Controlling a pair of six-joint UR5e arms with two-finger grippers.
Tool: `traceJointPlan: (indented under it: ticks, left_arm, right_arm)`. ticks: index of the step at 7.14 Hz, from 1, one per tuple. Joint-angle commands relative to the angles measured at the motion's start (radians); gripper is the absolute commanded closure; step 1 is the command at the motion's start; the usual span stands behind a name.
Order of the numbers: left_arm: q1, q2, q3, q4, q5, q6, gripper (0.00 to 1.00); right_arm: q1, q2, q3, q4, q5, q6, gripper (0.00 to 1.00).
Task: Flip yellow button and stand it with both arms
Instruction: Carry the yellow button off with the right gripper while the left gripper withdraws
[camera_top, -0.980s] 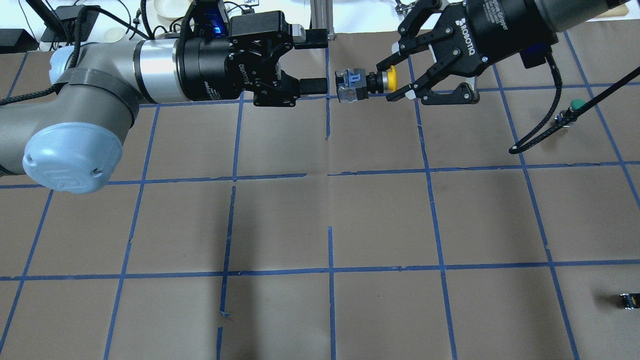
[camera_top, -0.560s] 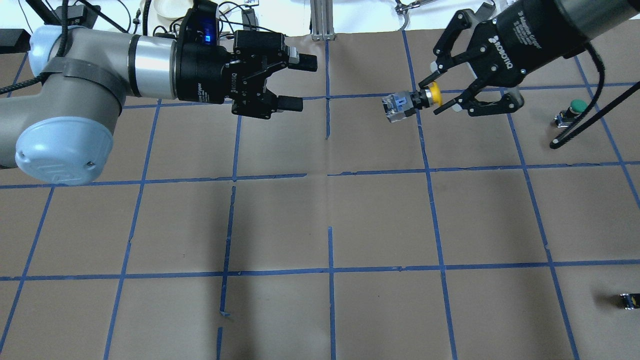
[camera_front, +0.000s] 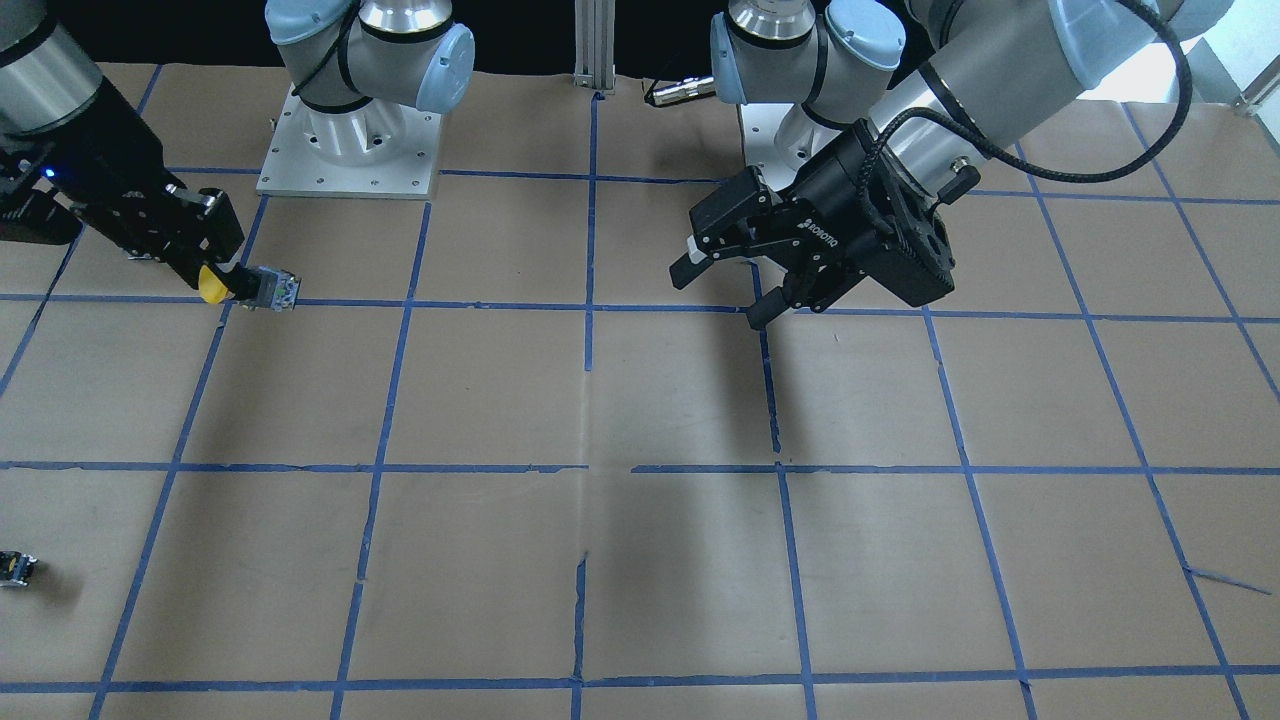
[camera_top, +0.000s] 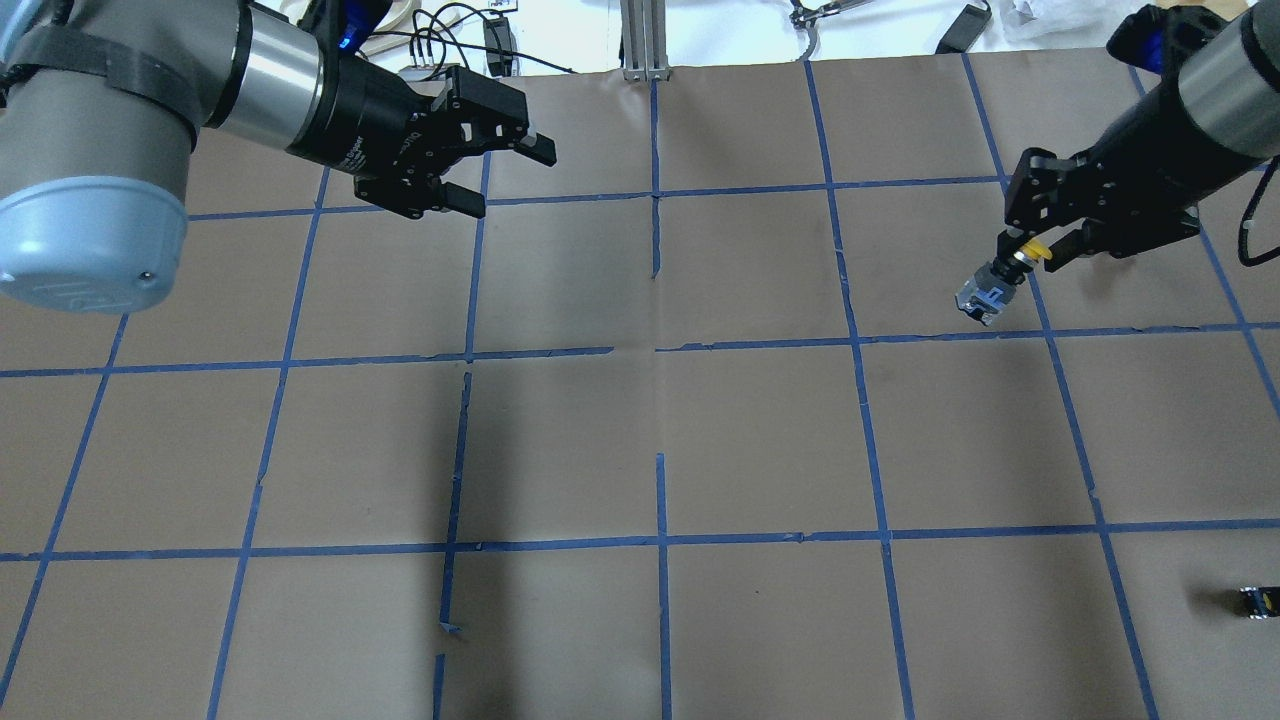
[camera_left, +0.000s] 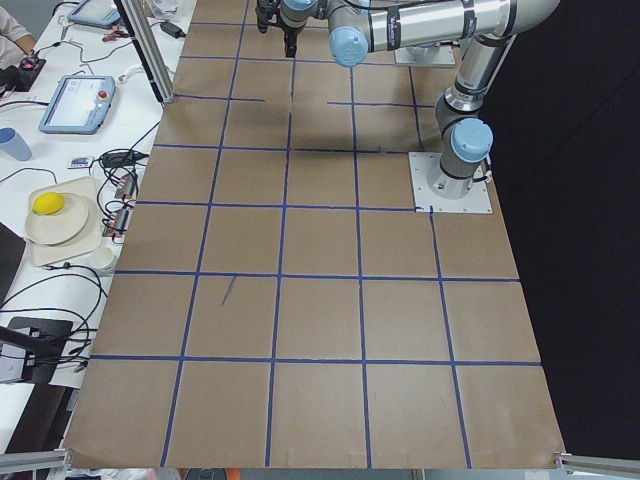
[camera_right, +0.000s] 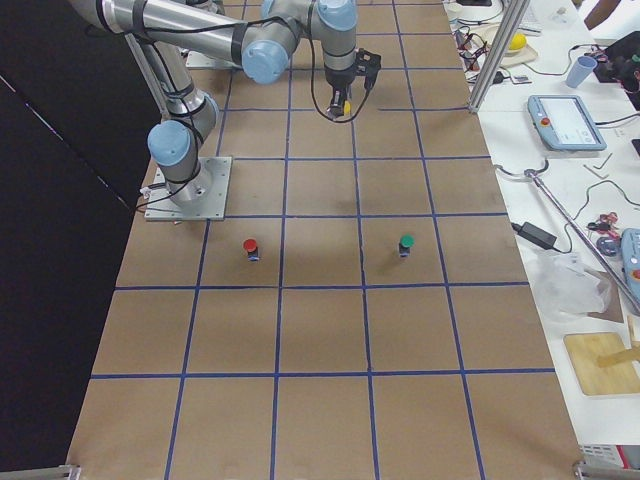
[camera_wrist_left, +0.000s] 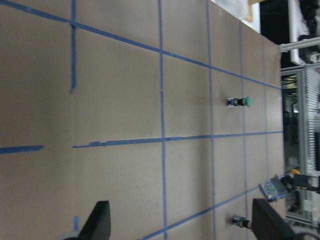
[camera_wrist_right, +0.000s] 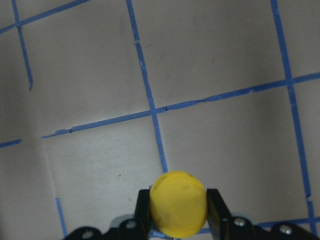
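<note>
**A:** Where's the button (camera_top: 988, 292)?

**B:** Over the robot's right side of the surface (camera_top: 760, 440). On its side, grey base toward centre. The right gripper (camera_top: 1030, 250) is clamped on the yellow cap.

**A:** Base touching down?

**B:** No. It looks well above.

**A:** Left gripper?

**B:** The left gripper (camera_top: 507, 178) is spread wide, empty and well apart. The button's long axis is near level, so my guess is the right arm still has to straighten it and lower.

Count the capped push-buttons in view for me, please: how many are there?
3. The yellow button is held in the right gripper; the red button and the green button stand apart on the table, toward its right end. Others may be hidden.
</note>
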Motion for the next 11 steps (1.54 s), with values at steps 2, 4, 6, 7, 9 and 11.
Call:
traceJointPlan:
  ticks: [2, 4, 6, 7, 9, 11]
  left_arm:
    - [-0.002, 0.001, 0.046, -0.1, 0.291, 0.0, 0.0]
    - [-0.004, 0.011, 0.133, -0.227, 0.431, 0.0, 0.0]
    - [0.002, -0.02, 0.24, -0.364, 0.531, 0.009, 0.0]
    - [0.002, -0.02, 0.241, -0.367, 0.581, 0.011, 0.0]
    - [0.002, -0.02, 0.254, -0.396, 0.614, 0.013, 0.0]
    - [-0.008, -0.012, 0.238, -0.4, 0.611, 0.014, 0.0]
  right_arm:
    - [-0.148, 0.0, 0.194, -0.302, -0.016, -0.616, 0.92]
    - [-0.235, 0.012, 0.227, -0.355, 0.002, -0.909, 0.93]
    - [-0.373, 0.095, 0.232, -0.366, 0.141, -1.239, 0.93]
    - [-0.442, 0.141, 0.232, -0.365, 0.187, -1.383, 0.93]
    - [-0.56, 0.208, 0.235, -0.357, 0.263, -1.67, 0.93]
    - [-0.657, 0.23, 0.238, -0.342, 0.303, -1.853, 0.93]
